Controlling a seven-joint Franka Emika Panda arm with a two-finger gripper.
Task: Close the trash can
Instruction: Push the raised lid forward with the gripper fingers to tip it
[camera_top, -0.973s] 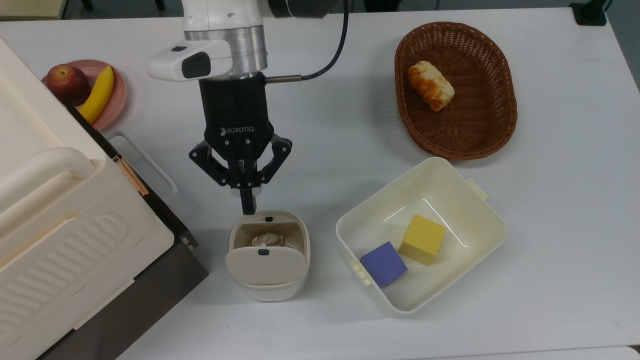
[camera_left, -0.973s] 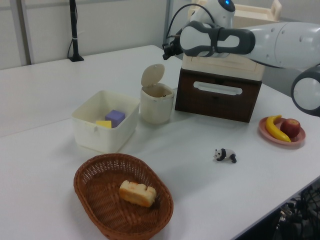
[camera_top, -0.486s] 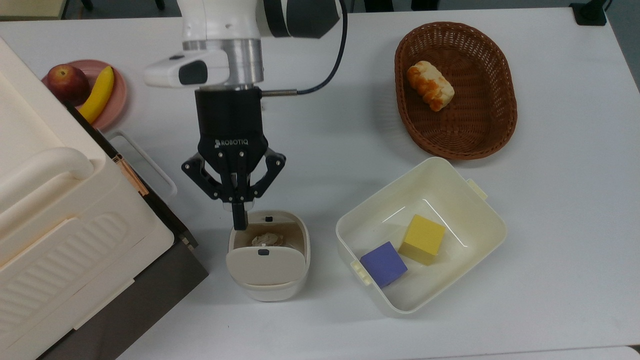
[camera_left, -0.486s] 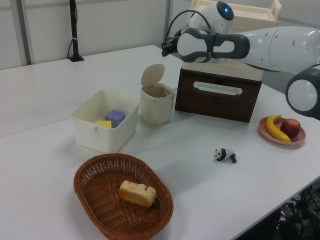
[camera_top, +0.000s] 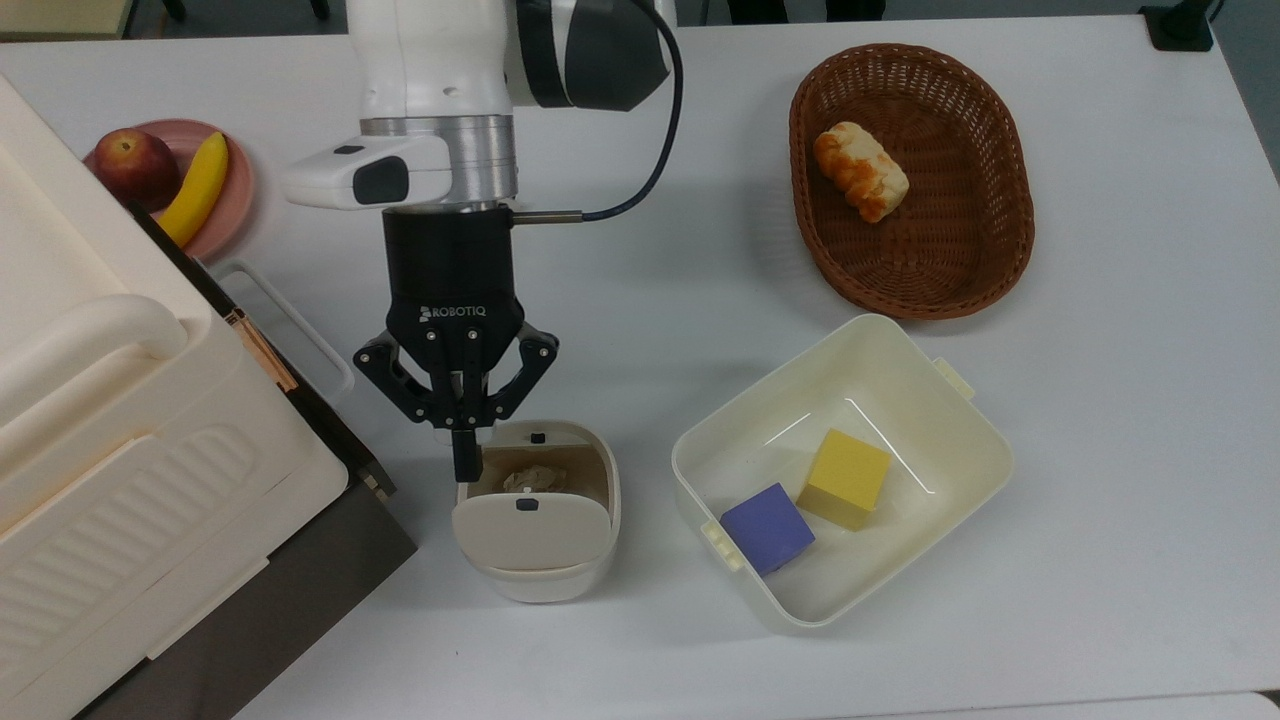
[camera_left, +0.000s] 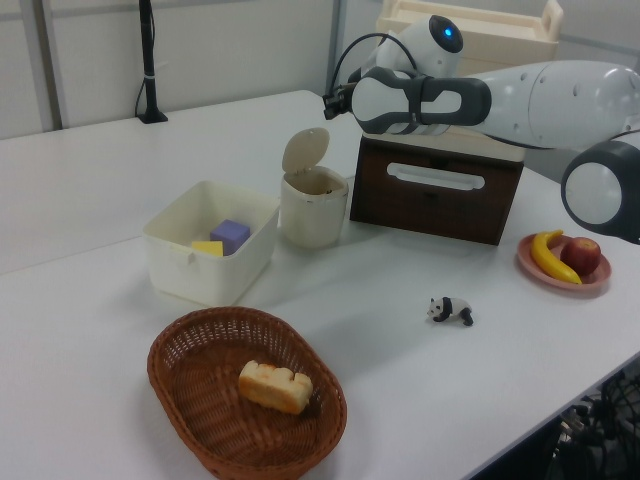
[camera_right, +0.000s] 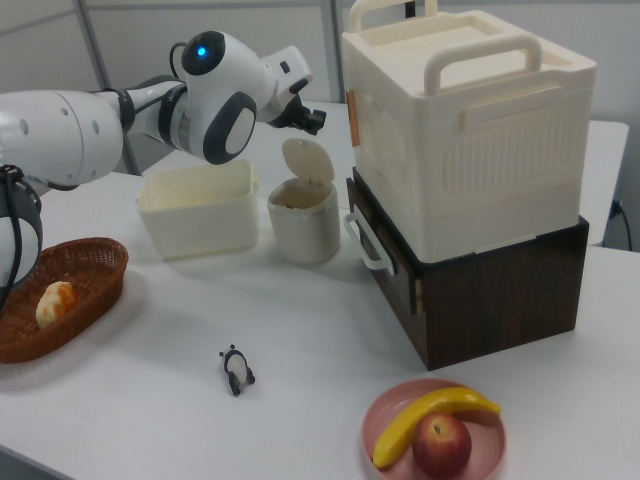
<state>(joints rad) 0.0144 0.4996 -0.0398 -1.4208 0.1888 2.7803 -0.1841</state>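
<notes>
Compared with half a second earlier and one second earlier, shifted further toward the top view's left and a little lower in that view: the gripper (camera_top: 466, 465), which earlier pointed near the dark button at the can's far rim. Now placed over the rim corner on the top view's left of the trash can (camera_top: 537, 510). No change in the lid (camera_top: 530, 531), still raised. Nothing else on the table (camera_top: 1120, 420) moved.

Fingers (camera_top: 465, 455) pressed together into one dark bar, no gap between them, nothing held. Tip overlapping the can's rim in the top view; real contact or only hovering above, hard to say from this angle. In the left view, gripper (camera_left: 331, 99) seen above and behind the raised lid (camera_left: 305, 150), apart from it.

Trash can standing upright on the table, between the dark brown box (camera_top: 300, 560) with the big cream ribbed box (camera_top: 110, 440) on top and the cream tub (camera_top: 950, 400) holding a yellow cube (camera_top: 848, 478) and a purple cube (camera_top: 767, 527). Crumpled paper (camera_top: 528, 479) inside the open can.
</notes>
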